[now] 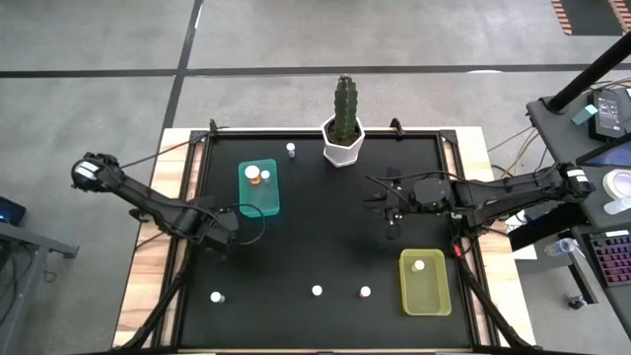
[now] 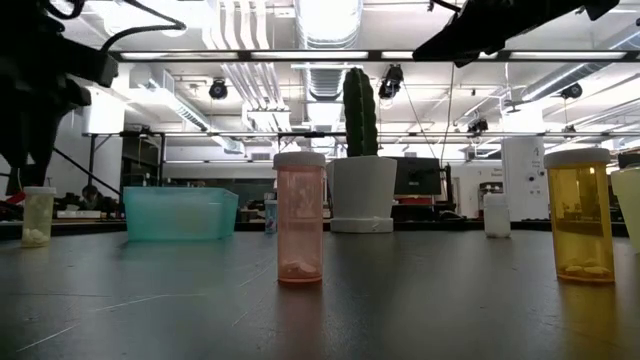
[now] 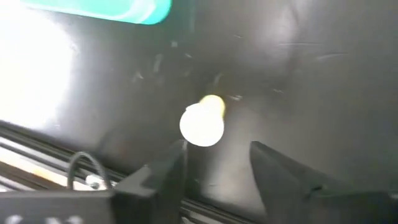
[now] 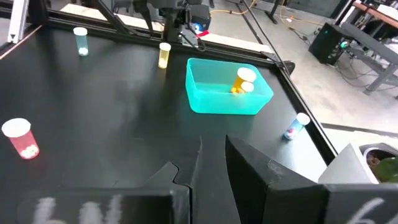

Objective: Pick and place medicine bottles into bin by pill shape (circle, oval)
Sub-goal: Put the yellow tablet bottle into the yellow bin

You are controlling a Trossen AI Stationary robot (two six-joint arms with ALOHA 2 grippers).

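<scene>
My left gripper (image 3: 214, 149) is open and low over the table's left side (image 1: 225, 235). A white-capped bottle with a yellow body (image 3: 202, 124) stands just ahead of its fingertips, untouched; it also shows in the right wrist view (image 4: 164, 55). My right gripper (image 1: 380, 197) hangs above the table's right middle, partly open and empty (image 4: 208, 146). A teal bin (image 1: 258, 187) holds two bottles. A yellow bin (image 1: 425, 286) holds one. Loose bottles stand at the near edge (image 1: 216, 296), (image 1: 316, 291), (image 1: 365, 292), and another is at the far edge (image 1: 291, 149).
A white hexagonal pot with a cactus (image 1: 342, 143) stands at the far middle edge. A small white bottle (image 1: 393, 223) stands on the table beside my right gripper. In the low view a pink bottle (image 2: 300, 215) and a yellow one (image 2: 580, 215) stand nearest.
</scene>
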